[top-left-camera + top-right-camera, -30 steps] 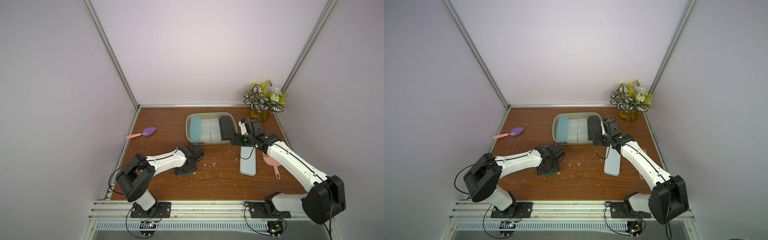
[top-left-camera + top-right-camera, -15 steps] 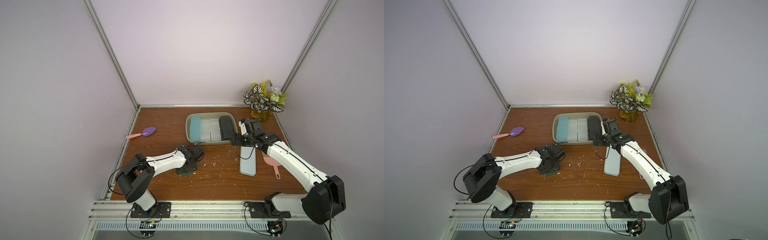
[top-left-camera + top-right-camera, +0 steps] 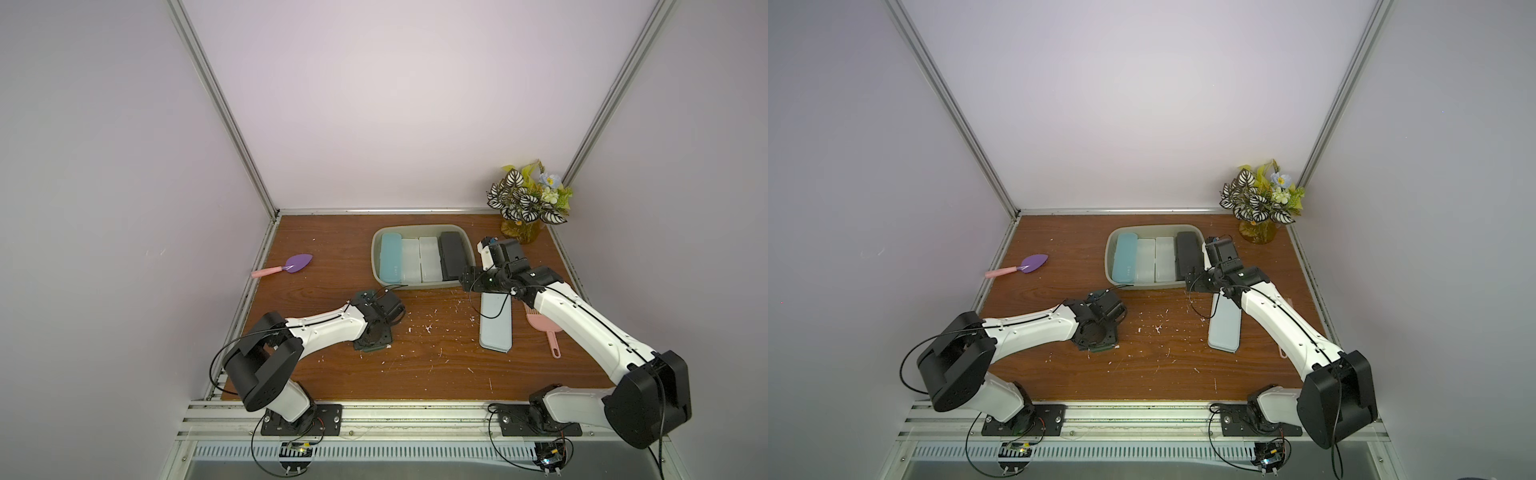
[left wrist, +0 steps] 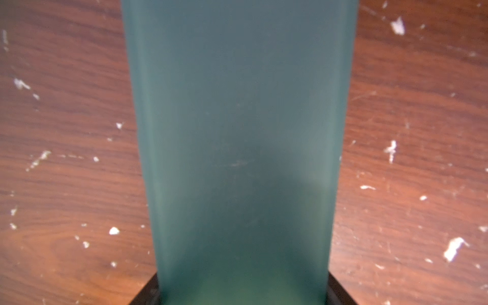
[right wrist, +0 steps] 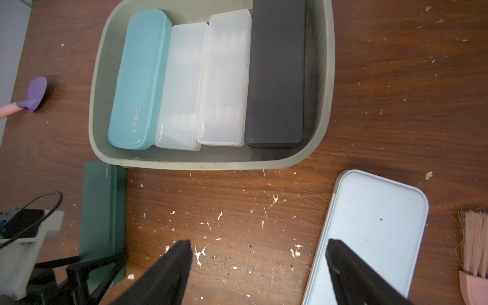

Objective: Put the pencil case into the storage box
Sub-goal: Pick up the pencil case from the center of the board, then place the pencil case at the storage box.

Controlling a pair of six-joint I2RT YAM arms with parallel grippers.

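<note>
The grey-beige storage box [image 3: 376, 257] [image 5: 211, 165] stands at the back middle and holds a teal case, two clear cases and a black case [image 5: 276, 79] side by side. A dark green pencil case [image 4: 237, 132] [image 3: 374, 348] lies on the table in front of the box's left corner. My left gripper [image 3: 374, 332] is down over it, and a black finger [image 4: 148, 293] presses against each long side. My right gripper [image 5: 258, 253] hangs open above the table by the box's front right corner. One of its fingers is over a pale blue-grey pencil case [image 5: 377, 219] [image 3: 496, 328].
A purple scoop with a pink handle [image 3: 291, 265] lies at the left edge. A pink brush [image 3: 544, 328] lies right of the pale case. A vase of flowers [image 3: 525, 208] fills the back right corner. White crumbs [image 5: 200, 253] dot the wooden table.
My left gripper has drawn its fingers in against the dark green pencil case, and its wrist has shifted slightly. The right arm has not moved.
</note>
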